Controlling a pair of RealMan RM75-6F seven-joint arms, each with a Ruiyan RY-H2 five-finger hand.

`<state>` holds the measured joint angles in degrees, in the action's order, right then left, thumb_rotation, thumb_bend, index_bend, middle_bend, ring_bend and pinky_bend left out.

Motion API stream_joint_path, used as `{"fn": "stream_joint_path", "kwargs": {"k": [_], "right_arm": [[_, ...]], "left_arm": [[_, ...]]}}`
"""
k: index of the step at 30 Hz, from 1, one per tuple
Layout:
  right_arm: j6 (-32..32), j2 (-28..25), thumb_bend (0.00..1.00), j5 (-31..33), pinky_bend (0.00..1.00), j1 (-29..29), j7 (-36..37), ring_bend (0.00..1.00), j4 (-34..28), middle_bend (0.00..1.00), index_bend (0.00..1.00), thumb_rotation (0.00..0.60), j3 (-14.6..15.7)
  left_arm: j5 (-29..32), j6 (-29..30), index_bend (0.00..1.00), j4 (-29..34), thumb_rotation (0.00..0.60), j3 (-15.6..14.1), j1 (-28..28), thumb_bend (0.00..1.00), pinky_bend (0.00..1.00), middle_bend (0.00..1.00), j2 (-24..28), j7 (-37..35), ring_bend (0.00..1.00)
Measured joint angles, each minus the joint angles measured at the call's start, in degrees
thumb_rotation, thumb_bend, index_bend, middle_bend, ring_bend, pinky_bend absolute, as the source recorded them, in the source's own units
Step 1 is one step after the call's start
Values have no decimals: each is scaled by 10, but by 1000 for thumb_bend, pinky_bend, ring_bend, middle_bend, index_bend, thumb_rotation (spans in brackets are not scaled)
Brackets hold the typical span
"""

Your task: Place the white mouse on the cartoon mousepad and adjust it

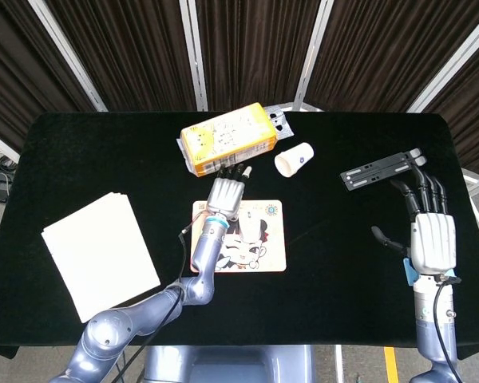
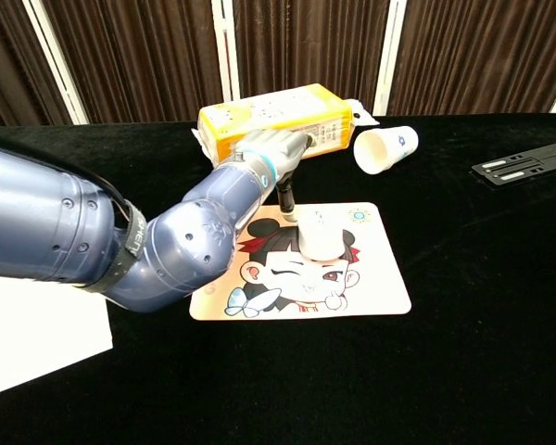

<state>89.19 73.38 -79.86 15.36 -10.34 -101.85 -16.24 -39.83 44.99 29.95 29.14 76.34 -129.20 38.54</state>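
- white mouse
- mousepad: cream, cartoon face, dark hair, red bows
- yellow carton
- white cup
- black surface
- white paper

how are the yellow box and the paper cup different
The yellow box is a long rectangular carton with printed yellow sides; the paper cup is round, white and clearly smaller. The box lies closer to the left hand; the cup lies further right. Both lie on their sides on the black table, beyond the mousepad.

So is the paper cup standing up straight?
No, the paper cup lies tipped on its side on the black table, its open mouth showing.
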Motion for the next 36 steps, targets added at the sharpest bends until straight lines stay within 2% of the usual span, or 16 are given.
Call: {"fn": "stream_joint_path", "kwargs": {"k": [9, 18, 21, 27, 33, 36], "right_arm": [[-2, -4, 146, -1, 0, -2, 4, 0, -4, 0, 185, 600, 2], [-5, -8, 147, 1, 0, -4, 4, 0, -14, 0, 185, 600, 5], [-6, -8, 146, 8, 0, -3, -1, 0, -9, 0, 185, 600, 3], [-9, -3, 146, 15, 0, 0, -13, 0, 5, 0, 185, 600, 1], [-13, -2, 147, 19, 0, 0, -28, 0, 11, 0, 185, 600, 5], [-16, -3, 144, 19, 0, 0, -40, 0, 13, 0, 185, 600, 10]], "left_arm": [[-13, 4, 0, -5, 600, 8, 3, 116, 0, 0, -4, -10, 0], [-40, 61, 0, 82, 600, -11, -56, 116, 0, 0, 55, -9, 0], [-48, 79, 0, 143, 600, -23, -86, 116, 0, 0, 94, -1, 0], [-62, 119, 0, 326, 600, -52, -153, 116, 0, 0, 213, 26, 0], [-77, 171, 0, 535, 600, -87, -233, 115, 0, 0, 364, 46, 0], [-97, 205, 0, 635, 600, -114, -285, 114, 0, 0, 449, 43, 0]]}}
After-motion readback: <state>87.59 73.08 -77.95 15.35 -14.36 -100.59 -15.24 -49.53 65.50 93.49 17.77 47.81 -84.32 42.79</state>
